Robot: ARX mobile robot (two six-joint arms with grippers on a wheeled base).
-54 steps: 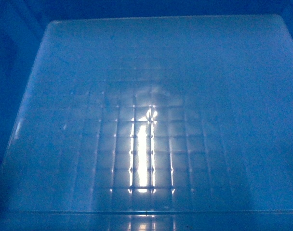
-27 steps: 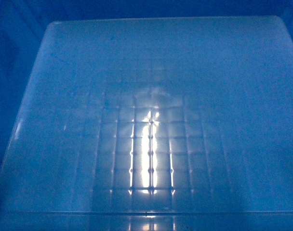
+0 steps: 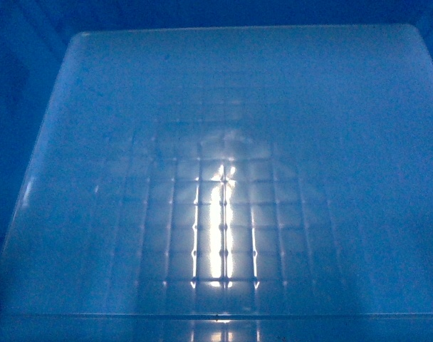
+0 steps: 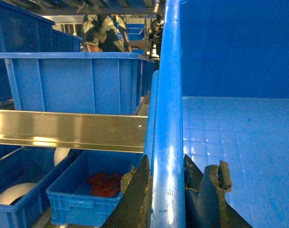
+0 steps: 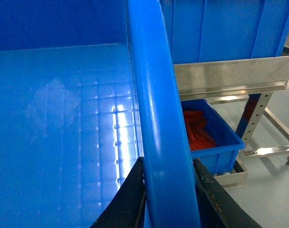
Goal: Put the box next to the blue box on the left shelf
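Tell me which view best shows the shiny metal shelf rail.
The left wrist view: the shiny metal shelf rail runs across it under a bright-blue plastic crate on the shelf. The right wrist view shows a shorter stretch. The head view shows none, only the held crate's gridded floor.

Left gripper [image 4: 166, 190] fingers clamped either side of a rim, right gripper [image 5: 169, 190] fingers likewise clamped

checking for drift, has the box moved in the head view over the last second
Cannot tell. The box fills the head view, so no fixed thing shows. Its outline holds against the frame edges; only the bright glare on the gridded floor changed slightly.
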